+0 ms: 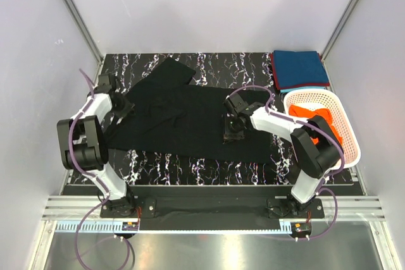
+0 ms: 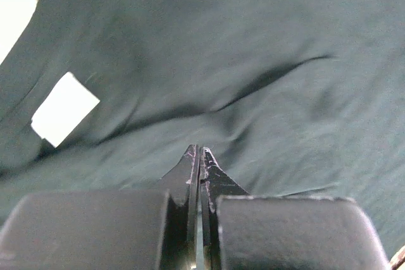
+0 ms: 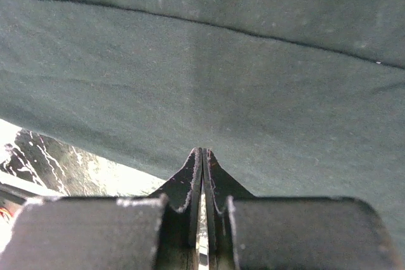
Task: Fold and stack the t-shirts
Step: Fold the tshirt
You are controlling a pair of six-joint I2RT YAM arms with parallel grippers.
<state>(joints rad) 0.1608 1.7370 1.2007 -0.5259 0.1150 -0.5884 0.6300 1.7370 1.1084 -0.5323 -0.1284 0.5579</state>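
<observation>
Bright even light; black t-shirt [image 2: 266, 36] blurred close up.

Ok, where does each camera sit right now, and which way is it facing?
Top external: above and behind the robot, looking down on the table, black t-shirt, left arm and right arm.
Left wrist: on the left arm, looking along the shut left tool at black cloth; only its fingers show.
Right wrist: likewise behind the shut right tool, at the shirt's edge and marbled tabletop.
Shared: all three see the black t-shirt.
</observation>
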